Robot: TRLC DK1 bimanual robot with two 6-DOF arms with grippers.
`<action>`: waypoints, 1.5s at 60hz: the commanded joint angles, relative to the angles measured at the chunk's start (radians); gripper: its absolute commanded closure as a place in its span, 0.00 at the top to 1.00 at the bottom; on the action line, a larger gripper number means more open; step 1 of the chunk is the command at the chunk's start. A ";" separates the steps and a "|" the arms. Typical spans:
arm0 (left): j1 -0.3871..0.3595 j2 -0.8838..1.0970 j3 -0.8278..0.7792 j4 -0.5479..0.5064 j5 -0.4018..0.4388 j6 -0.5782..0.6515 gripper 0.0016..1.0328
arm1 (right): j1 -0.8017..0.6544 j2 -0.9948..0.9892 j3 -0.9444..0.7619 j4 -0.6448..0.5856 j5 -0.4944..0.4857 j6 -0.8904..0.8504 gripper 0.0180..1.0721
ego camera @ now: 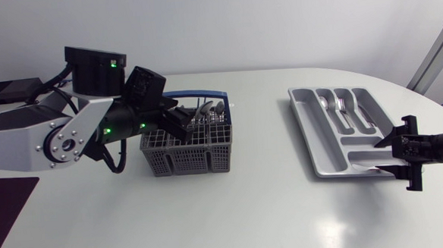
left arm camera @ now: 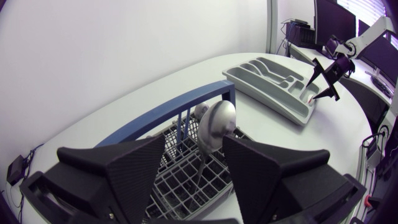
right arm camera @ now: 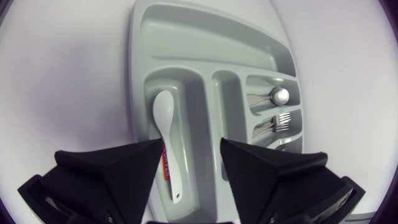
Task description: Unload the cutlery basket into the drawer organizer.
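Hovering over the grey mesh cutlery basket (ego camera: 185, 152), the left gripper (left arm camera: 194, 146) gapes around an upright steel spoon (left arm camera: 216, 124). The right gripper (right arm camera: 191, 155), equally spread, hangs above the grey plastic drawer organizer (ego camera: 317, 138), where a white spoon (right arm camera: 165, 112) lies.

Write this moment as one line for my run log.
left pincer open over basket, metal spoon between fingers | right pincer open over tray | white spoon lies in tray

- Basket (ego camera: 185, 158): blue handle (ego camera: 205, 94) arches over top, spoons (ego camera: 205, 110) stick up; L arm (ego camera: 62, 132) crowds its left side.
- Right of basket: open table (ego camera: 270, 190) up to tray (ego camera: 305, 135).
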 commanded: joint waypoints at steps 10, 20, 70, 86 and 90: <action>-0.024 -0.006 -0.003 0.022 -0.016 0.041 0.62 | 0.096 -0.228 -0.007 -0.108 -0.072 0.248 0.96; -0.030 -0.002 -0.037 0.062 -0.032 0.059 0.62 | 0.230 -0.317 -0.020 -0.152 -0.092 0.478 0.96; -0.199 0.090 -0.295 0.642 -0.339 0.278 0.62 | 0.707 -0.392 -0.115 -0.022 0.011 1.030 0.96; -0.227 0.176 -0.233 0.671 -0.382 0.278 0.62 | 0.714 -0.394 -0.113 -0.025 0.014 1.038 0.96; -0.233 0.187 -0.220 0.682 -0.399 0.278 0.62 | 0.714 -0.397 -0.113 -0.025 0.014 1.038 0.96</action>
